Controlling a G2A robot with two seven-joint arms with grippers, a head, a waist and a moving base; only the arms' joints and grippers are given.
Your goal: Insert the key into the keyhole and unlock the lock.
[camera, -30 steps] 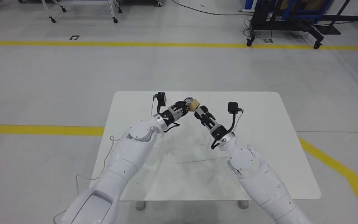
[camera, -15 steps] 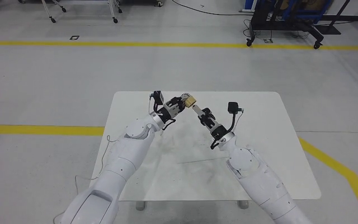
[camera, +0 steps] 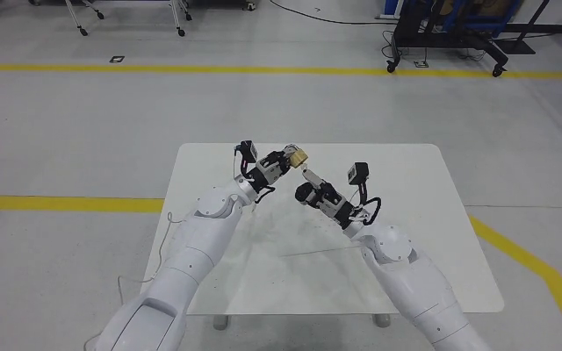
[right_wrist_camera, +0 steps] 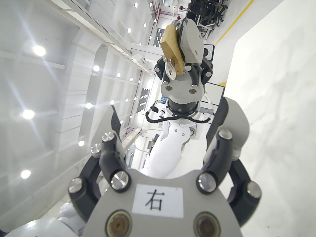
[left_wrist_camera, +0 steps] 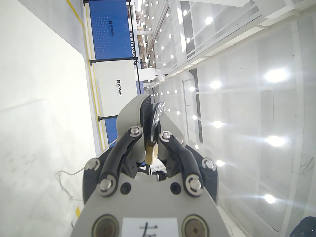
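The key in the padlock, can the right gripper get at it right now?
Probably yes: the key juts from the padlock in the left gripper, toward the open right gripper, nothing between.

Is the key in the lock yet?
In. The key juts from the bottom of the brass lock held in the left gripper.

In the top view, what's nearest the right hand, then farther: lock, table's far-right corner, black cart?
1. Lock, in the left hand, just ahead of the right hand.
2. Table's far-right corner, off to the right.
3. Black cart, on the floor beyond.
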